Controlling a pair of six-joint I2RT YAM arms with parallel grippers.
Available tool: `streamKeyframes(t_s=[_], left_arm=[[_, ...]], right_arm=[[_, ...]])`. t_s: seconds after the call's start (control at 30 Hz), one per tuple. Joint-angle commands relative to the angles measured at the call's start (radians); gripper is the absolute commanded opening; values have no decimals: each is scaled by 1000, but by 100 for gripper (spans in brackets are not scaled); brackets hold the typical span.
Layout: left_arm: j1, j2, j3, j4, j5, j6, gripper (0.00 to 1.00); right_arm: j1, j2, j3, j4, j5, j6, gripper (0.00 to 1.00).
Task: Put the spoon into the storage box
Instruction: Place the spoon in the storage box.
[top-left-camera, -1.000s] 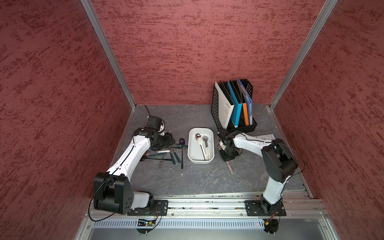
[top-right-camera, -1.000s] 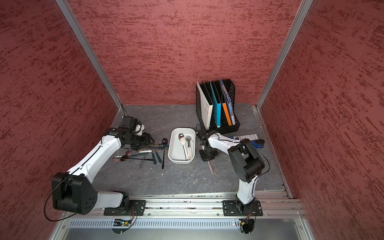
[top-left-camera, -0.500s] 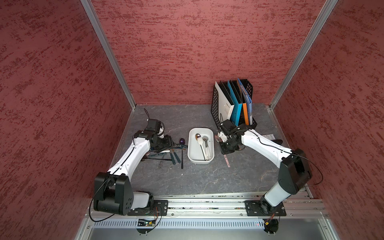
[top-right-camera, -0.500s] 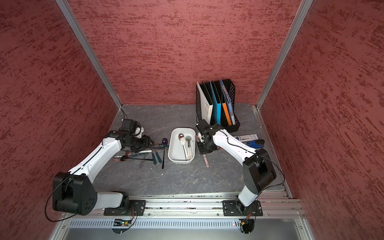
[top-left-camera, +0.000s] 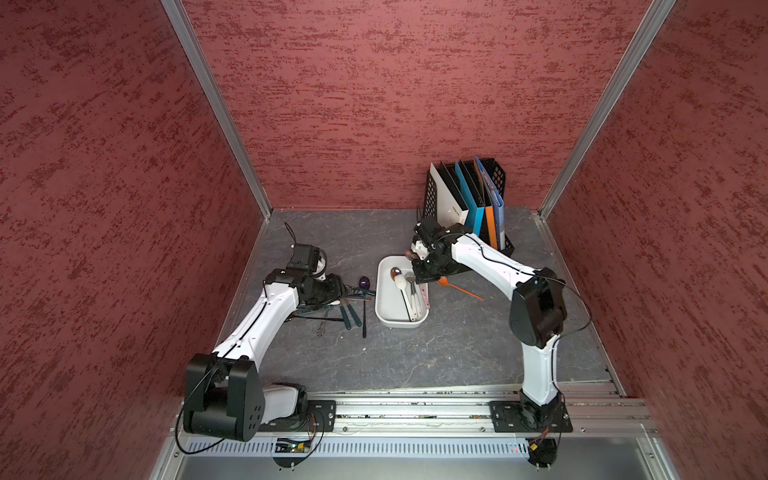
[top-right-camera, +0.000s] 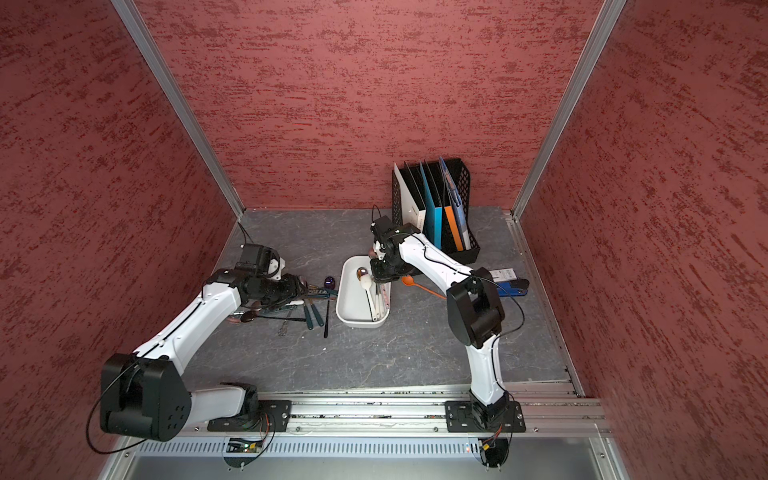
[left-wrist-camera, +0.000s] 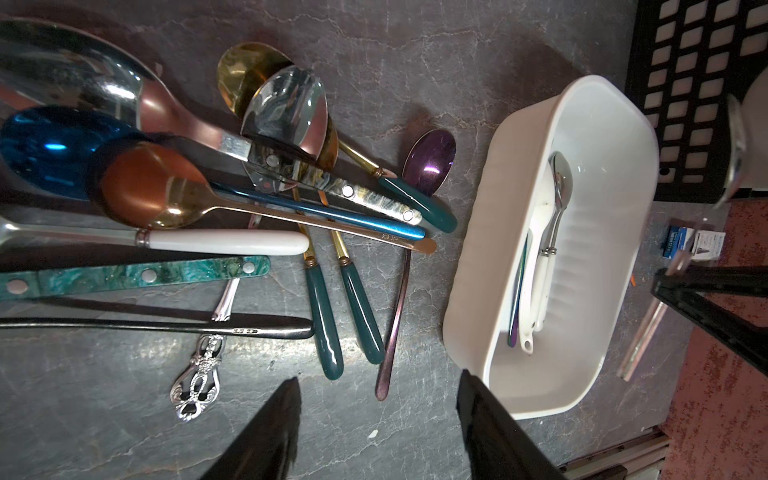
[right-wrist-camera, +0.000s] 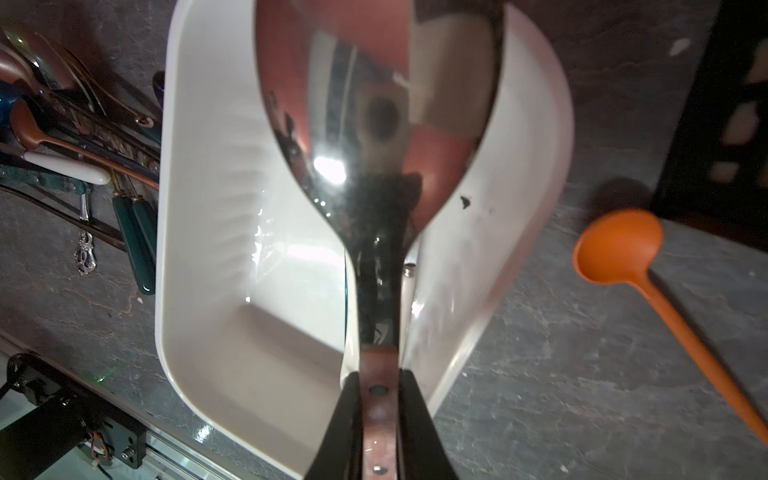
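Jaws of the right gripper (right-wrist-camera: 376, 384) are pinched tight on the coppery-pink riveted handle of the spoon (right-wrist-camera: 374, 124), w/ one dark finger (right-wrist-camera: 340, 424) on each handle edge. The spoon's shiny steel bowl sticks out past the tips and hangs over the storage box (right-wrist-camera: 199, 166), approx above its right wall; can't tell if it touches. In both top views this gripper sits over the box's far right corner, and the pink handle end slants toward the near side along the right rim. Jaws of the left gripper (left-wrist-camera: 380, 378) stand at a middling gap, nothing btwn them. They hang well above the grey table (left-wrist-camera: 124, 415), just by the handle ends of the cutlery pile (left-wrist-camera: 249, 208), which lies left of the box. The pile is a criss-cross of a blue-bowled spoon (left-wrist-camera: 50, 145), a copper-bowled spoon (left-wrist-camera: 145, 187), a purple spoon (left-wrist-camera: 430, 162), teal handles (left-wrist-camera: 328, 332) and an ornate silver handle (left-wrist-camera: 195, 386). Inside the box a steel spoon w/ white handle (left-wrist-camera: 559, 187) lies lengthwise beside a white utensil and an iridescent handle. An orange spoon (right-wrist-camera: 619, 249) lies on the table just right of the box, not touching it, bowl end nearest the box. A black file rack (top-left-camera: 498, 183) w/ upright folders stands at the back right, behind the right arm.
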Motion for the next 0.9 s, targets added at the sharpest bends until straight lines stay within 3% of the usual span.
streamKeyframes(t_s=[0.0, 0.87], left_arm=[[9, -19, -14, 27, 15, -2, 64], [-10, 4, -16, 41, 36, -25, 64]], right_arm=[[15, 26, 54, -35, -25, 14, 9], [82, 162, 29, -42, 43, 27, 10]])
